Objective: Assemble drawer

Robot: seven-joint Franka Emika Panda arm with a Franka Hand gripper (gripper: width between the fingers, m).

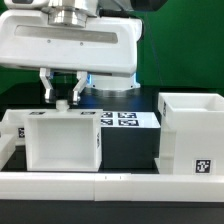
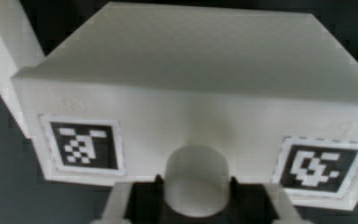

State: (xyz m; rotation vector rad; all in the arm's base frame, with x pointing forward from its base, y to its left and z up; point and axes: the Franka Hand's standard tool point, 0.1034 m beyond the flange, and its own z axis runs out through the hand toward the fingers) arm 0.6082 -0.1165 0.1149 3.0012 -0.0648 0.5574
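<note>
- Exterior view: one drawer tray [image 1: 62,150] sits near the black table's [image 1: 130,150] front edge, toward the corner on the exterior view's left, just behind the low front rail [image 1: 100,188].
- The tray appears to stand on its rear end with its long axis running left to right. Its knobbed front faces up, and the small knob [image 1: 62,103] pokes up from the top.
- One plain wall of the tray faces the front edge. The wall turned toward the exterior view's right carries a square tag [image 1: 90,140].
- The gripper [image 1: 62,97] hangs at a tilt over the tray. Its two fingers [image 1: 47,88] are closed on the knob between them.
- Wrist view: the tray's [image 2: 176,90] front face shows two tags, one on each side of the rounded knob [image 2: 202,178].
- The gripper [image 2: 202,205] straddles the knob here, with a dark finger [image 2: 137,205] on either flank. No gap seems to remain, so the jaws read as clamped.
- The tall casing [image 1: 185,140] stands near the front corner on the exterior view's right, well apart from the tray. Its opening faces up, and a tag [image 1: 203,167] sits low on the wall toward the front edge.
- The marker board [image 1: 120,119] lies flat toward the back edge, between the tray and the casing.
</note>
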